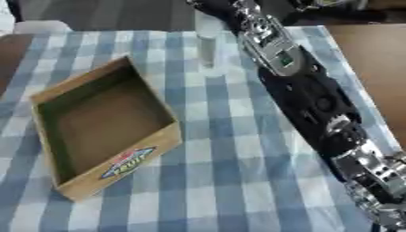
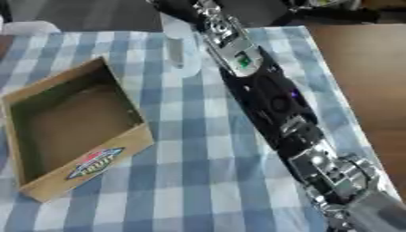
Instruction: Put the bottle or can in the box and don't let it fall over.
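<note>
The robot's right arm (image 1: 317,104) stretches diagonally across the counter (image 1: 230,181), from the 5 o'clock corner up toward 12 o'clock, black shell and silver joints laid out in one long line above the blue-and-white checked cloth (image 1: 198,149). Its right hand (image 1: 218,7) reaches the top edge at the far end of the counter; whether its fingers are wide or closed cannot be told. Just below that hand stands a clear, upright bottle (image 1: 207,47), at about 12 o'clock. The open cardboard box (image 1: 103,127), a colourful label on its near wall, sits apart from the bottle at 9 o'clock.
</note>
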### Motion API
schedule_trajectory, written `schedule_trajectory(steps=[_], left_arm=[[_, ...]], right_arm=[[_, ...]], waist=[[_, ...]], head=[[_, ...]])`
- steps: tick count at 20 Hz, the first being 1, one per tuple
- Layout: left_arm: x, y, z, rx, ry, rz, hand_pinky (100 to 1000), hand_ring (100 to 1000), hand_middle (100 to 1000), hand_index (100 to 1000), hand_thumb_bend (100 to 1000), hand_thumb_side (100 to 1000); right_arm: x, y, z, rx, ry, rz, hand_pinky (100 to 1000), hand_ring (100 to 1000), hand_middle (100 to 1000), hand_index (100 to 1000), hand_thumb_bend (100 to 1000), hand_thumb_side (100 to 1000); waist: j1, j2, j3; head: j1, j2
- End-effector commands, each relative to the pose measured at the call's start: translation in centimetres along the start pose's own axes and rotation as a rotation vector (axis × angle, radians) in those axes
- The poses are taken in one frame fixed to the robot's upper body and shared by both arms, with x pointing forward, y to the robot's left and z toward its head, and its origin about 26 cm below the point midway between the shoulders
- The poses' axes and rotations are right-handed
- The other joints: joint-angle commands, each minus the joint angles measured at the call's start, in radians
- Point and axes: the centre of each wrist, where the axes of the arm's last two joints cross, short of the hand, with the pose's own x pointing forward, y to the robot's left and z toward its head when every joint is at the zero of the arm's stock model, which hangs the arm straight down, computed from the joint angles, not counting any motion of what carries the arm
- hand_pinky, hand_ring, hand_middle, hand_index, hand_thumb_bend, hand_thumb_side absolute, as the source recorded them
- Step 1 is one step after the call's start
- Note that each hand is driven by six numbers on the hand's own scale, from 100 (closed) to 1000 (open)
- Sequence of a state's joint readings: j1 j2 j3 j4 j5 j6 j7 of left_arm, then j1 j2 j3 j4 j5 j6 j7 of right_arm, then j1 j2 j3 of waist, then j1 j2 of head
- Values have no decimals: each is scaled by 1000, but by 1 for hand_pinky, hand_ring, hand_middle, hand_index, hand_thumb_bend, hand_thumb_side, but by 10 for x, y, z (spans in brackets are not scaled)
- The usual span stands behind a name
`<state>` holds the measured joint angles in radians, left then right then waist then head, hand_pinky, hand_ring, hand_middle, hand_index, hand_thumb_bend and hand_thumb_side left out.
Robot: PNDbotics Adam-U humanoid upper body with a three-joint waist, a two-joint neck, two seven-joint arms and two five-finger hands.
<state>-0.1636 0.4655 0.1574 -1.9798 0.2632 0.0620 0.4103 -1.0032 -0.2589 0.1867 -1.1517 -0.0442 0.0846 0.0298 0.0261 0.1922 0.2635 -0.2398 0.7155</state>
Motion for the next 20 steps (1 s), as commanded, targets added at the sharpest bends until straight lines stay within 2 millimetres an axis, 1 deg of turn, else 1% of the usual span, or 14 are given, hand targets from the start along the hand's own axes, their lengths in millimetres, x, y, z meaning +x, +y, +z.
schedule_trajectory(steps=[1,2,3,7,12,15,20], left_arm=[[13,4,-8,14,-61,-19,407,632,704,668,100,573],[13,3,-8,17,-64,-18,416,640,707,669,100,573],[15,3,-10,27,-77,-14,421,645,710,671,100,574],[19,2,-14,61,-102,-10,432,653,713,673,100,574],[20,2,-15,105,-111,1,437,657,714,674,100,577],[22,1,-17,137,-113,19,443,660,715,676,100,582],[24,1,-20,166,-119,28,447,661,716,677,100,583]], right_arm=[[12,5,-7,-32,-32,12,951,862,655,119,100,470],[11,7,-8,-38,-30,10,941,863,659,118,100,470],[10,10,-9,-60,-22,-4,936,862,660,117,100,470],[12,20,-13,-122,-24,-26,929,857,655,117,100,470],[25,24,-18,-125,-64,-40,924,846,645,118,100,470],[32,25,-19,-125,-74,-51,918,843,645,117,100,470],[39,24,-22,-147,-75,-64,911,835,640,118,100,470]], waist=[[2,-23,4],[2,-22,8],[3,-19,20],[3,-15,56],[-2,-14,88],[-7,-16,103],[-20,-25,145]], head=[[-9,-5],[-14,-7],[-30,-11],[-70,-17],[-103,-19],[-122,-17],[-179,2]])
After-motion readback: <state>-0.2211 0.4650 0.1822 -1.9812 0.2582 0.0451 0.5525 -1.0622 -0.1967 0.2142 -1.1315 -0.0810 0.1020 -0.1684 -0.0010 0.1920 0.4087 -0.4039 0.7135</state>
